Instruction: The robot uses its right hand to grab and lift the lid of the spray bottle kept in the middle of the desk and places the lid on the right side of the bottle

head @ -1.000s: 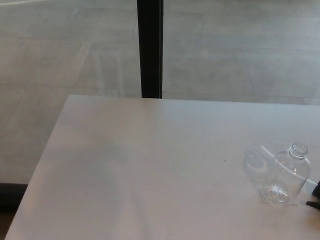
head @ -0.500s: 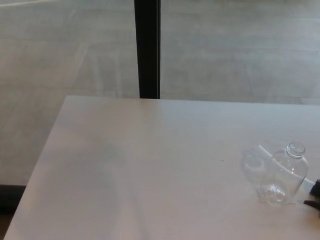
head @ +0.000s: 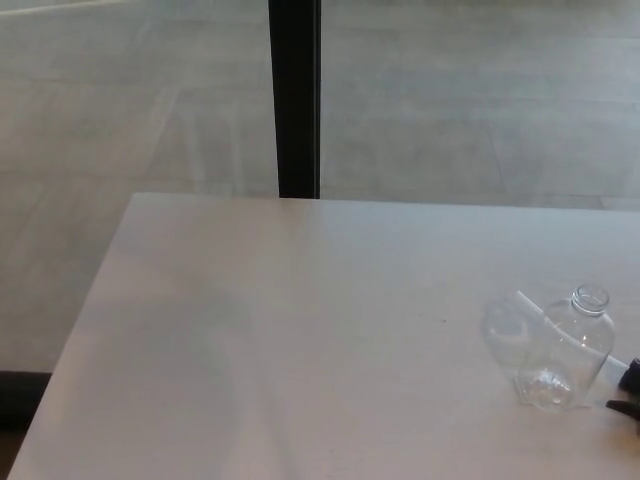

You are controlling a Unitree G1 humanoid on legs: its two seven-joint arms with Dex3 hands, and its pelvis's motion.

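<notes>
The bottle (head: 566,350) stands open-necked on the bench (head: 300,330), lid seemingly off already. My right hand (head: 630,388) barely shows; its state I cannot tell. Next: withdraw.

Clear spray bottle (head: 565,350) stands upright, neck open, near picture's right edge.

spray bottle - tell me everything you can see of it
The spray bottle is clear, colourless plastic by the look of it, with rounded shoulders and a short neck. It stands upright on the white table, near the right edge of the picture. Its mouth is open, with no lid on it. It looks empty. A black tip of the right hand shows just to its right, apparently not touching it.
</notes>
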